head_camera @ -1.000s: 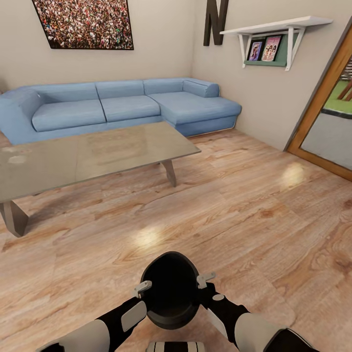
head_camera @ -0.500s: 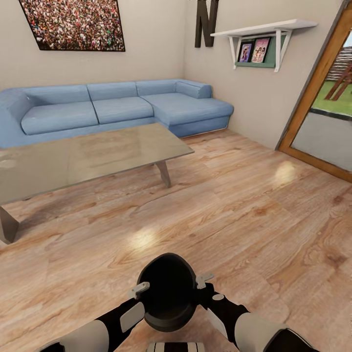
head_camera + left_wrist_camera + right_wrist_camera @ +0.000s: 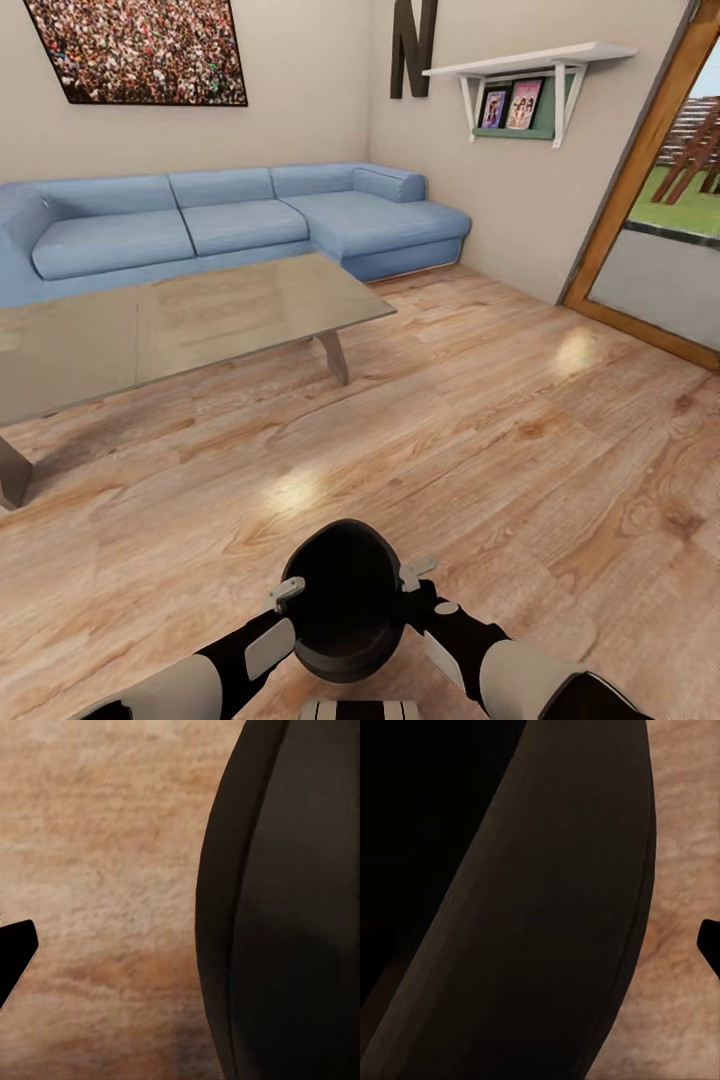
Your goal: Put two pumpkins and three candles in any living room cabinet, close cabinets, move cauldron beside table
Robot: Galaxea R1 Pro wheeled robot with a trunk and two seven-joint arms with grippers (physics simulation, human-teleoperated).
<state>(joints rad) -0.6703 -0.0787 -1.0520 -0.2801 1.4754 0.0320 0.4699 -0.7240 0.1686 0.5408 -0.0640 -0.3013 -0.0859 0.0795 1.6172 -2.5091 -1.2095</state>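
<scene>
The cauldron [image 3: 345, 597] is hanging low in the head view at about six o'clock, its round black mouth facing up, carried between the two arms above the wooden floor [image 3: 480, 440]. The left gripper [image 3: 289, 592] is sitting against the cauldron's rim at its nine o'clock side, and the right gripper [image 3: 418, 572] is sitting against the rim at about two o'clock; each is showing as a small grey clamp piece at the rim, but whether the jaws are pinching the rim or merely pressing the pot from outside I cannot tell. In the left wrist view the cauldron's bulging dark wall [image 3: 285, 900] is lying very close, with floor planks beside it and one dark fingertip [image 3: 13, 952] poking in at the edge, apart from the pot. In the right wrist view the same black wall [image 3: 532, 900] is looming close, with a sliver of floor and a dark finger tip [image 3: 711, 943] at the margin. The glass-topped table [image 3: 190, 320] is standing well apart from the cauldron, toward eleven o'clock, with a blue corner sofa [image 3: 230, 225] beyond it. A white wall shelf [image 3: 520, 62] is hanging at one o'clock, and a wood-framed doorway [image 3: 640, 180] is opening at two o'clock.
</scene>
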